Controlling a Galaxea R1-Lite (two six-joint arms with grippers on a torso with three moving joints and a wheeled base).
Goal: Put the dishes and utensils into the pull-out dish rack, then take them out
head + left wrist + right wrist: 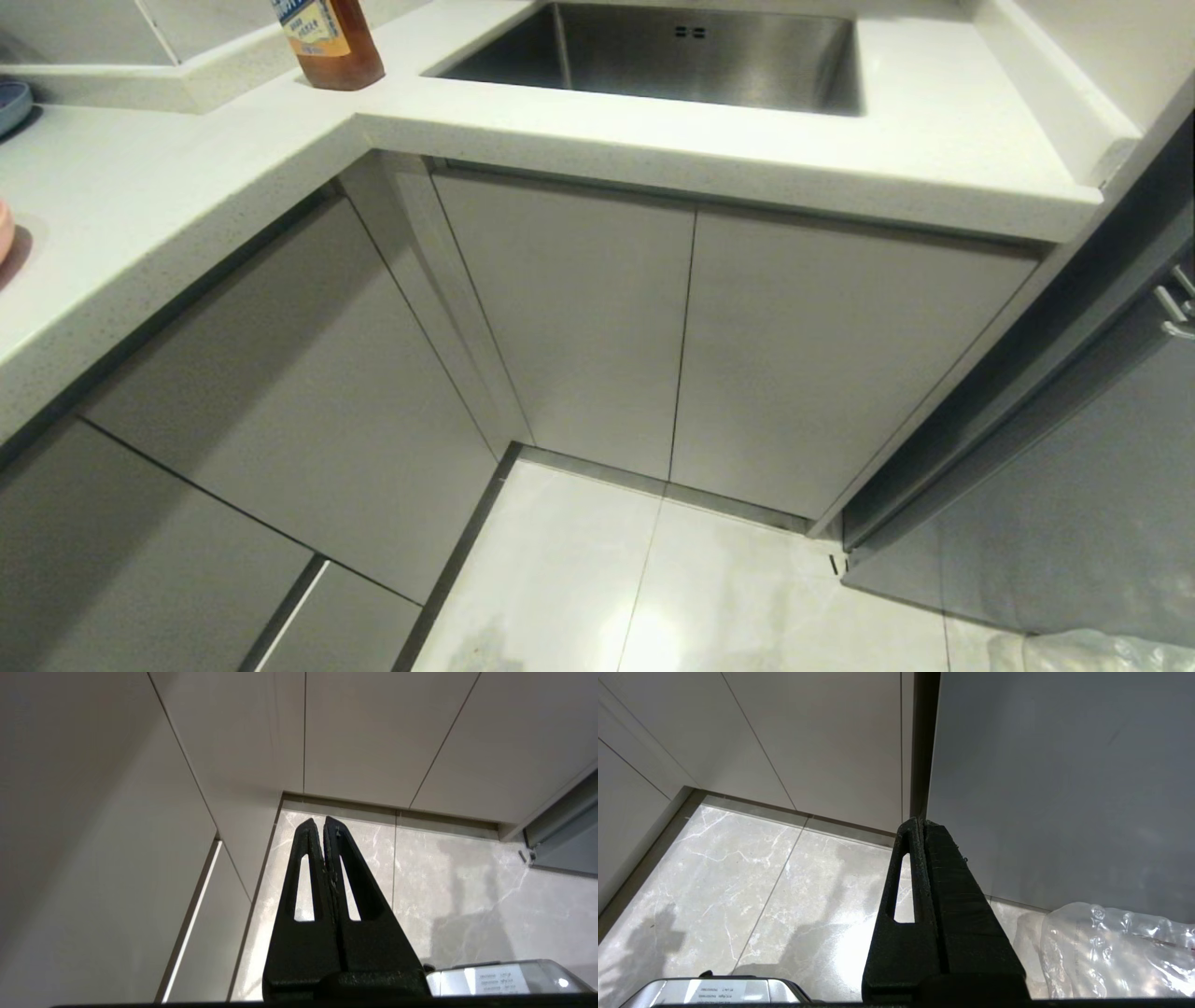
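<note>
Neither arm shows in the head view. My left gripper (pixel 323 820) hangs shut and empty over the marble floor tiles (pixel 448 891), in front of the cabinet corner. My right gripper (pixel 920 822) is also shut and empty, low beside a dark grey panel (pixel 1064 788). The pull-out dish rack is hidden; every pale grey cabinet front (pixel 280 392) is closed. The utensils are out of view. A sliver of something pink (pixel 5 238) sits on the white counter (pixel 140 215) at the far left edge; I cannot tell whether it is one of the dishes.
A steel sink (pixel 822 84) is set in the counter above plain double doors (pixel 691 345). An amber bottle (pixel 331 42) stands at the counter's corner, and a blue rim (pixel 11 103) shows far left. A grey appliance front (pixel 1074 485) and a clear plastic bag (pixel 1111 947) are on the right.
</note>
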